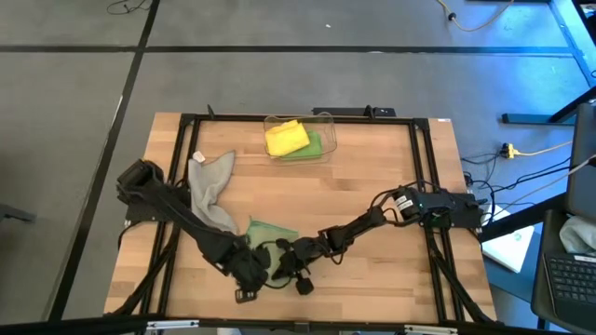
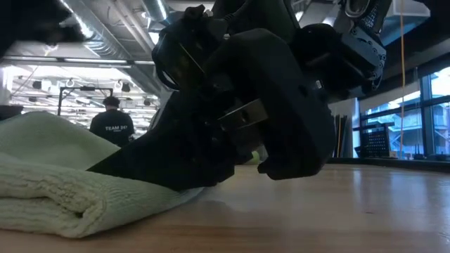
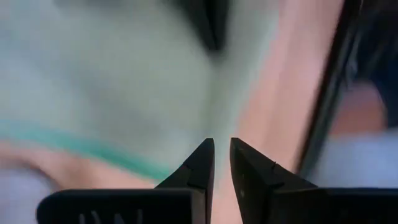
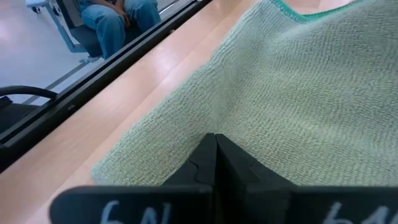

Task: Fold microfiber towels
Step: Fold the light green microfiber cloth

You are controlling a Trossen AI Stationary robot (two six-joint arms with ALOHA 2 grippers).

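High view: both arms meet at 6 o'clock on the table (image 1: 391,177), over the sage towel (image 1: 273,230). Right gripper (image 4: 216,144) has its jaws fully together, tips pressing the cloth, prob. pinning it for a fold. Left gripper (image 3: 222,149) is nearly closed w/ a thin gap; can't tell if it grips anything. Grey towel (image 1: 209,191) waits at 9, yellow towel (image 1: 286,138) and green towel (image 1: 311,146) sit in the bin (image 1: 326,119) at 12, out of the way.
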